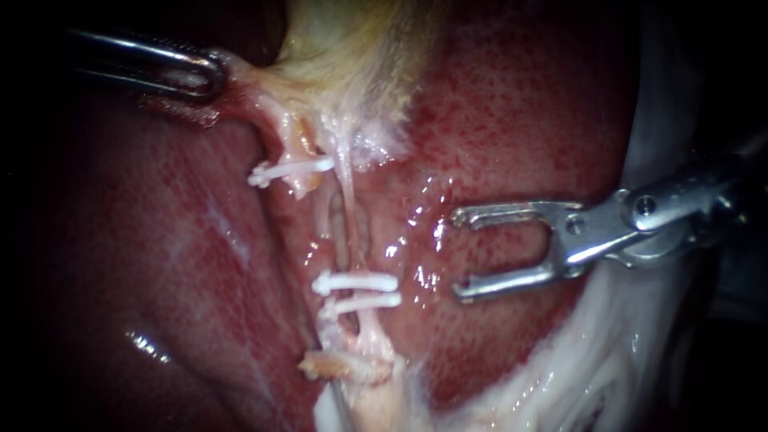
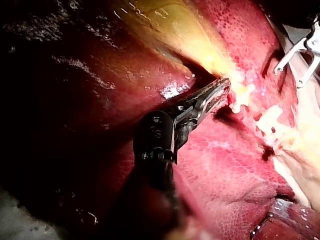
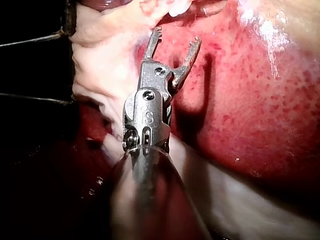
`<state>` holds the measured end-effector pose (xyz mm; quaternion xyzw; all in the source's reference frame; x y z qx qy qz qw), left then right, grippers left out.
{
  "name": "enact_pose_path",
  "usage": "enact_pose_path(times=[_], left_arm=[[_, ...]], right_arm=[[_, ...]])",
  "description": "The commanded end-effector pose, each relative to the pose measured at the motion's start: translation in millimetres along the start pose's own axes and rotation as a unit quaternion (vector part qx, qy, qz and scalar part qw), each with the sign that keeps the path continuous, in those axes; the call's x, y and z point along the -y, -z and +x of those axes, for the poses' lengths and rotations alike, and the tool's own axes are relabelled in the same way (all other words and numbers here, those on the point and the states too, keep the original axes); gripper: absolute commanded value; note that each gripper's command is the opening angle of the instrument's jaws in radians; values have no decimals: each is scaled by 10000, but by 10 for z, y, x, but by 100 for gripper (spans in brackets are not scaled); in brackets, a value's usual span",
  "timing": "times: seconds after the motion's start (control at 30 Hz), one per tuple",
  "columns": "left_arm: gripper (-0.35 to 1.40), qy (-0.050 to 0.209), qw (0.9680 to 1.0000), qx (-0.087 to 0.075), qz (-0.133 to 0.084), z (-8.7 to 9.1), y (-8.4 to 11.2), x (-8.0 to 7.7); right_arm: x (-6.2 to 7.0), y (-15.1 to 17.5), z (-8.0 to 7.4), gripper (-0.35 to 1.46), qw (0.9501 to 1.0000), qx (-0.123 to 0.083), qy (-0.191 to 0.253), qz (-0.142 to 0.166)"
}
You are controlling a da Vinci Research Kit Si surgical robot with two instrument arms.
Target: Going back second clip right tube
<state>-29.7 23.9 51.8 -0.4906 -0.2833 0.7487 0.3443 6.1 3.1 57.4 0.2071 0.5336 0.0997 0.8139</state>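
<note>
While the left instrument [image 1: 210,76] hangs onto the neck of the gallbladder [image 1: 360,56], hand clamped on that tissue as far as I can make out, the right instrument [image 1: 458,256] sits just beside the right tube [image 1: 346,208]. Its hand is spread wide with nothing in it, tips aimed at the tube but clear of it.

Low on that tube are the upper clip [image 1: 356,282] and the lower clip [image 1: 364,302], close together. Both lie straight across the tube, one end toward the open hand.

Only the endoscope view shows that pair properly. The right wrist view just gives the empty hand over the liver [image 3: 250,100], and the left wrist view shows the left hand's bite up close.
</note>
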Motion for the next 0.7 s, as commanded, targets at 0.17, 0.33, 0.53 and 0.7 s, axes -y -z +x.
enact_pose_path(times=[0.17,0.33,0.53,0.7], left_arm=[[-35,-50,10000,-4,38,-16,-23,10],[-35,-93,9999,88,16,-30,-42,24],[-35,-64,9999,102,22,-29,-43,24],[-35,-58,9999,104,15,-28,-40,22]], right_arm=[[1,0,0,49,10000,-2,-7,-1],[1,1,0,49,10000,-2,-7,0],[2,2,0,49,10000,-3,-9,0],[3,2,2,49,10000,-3,-13,-1]])
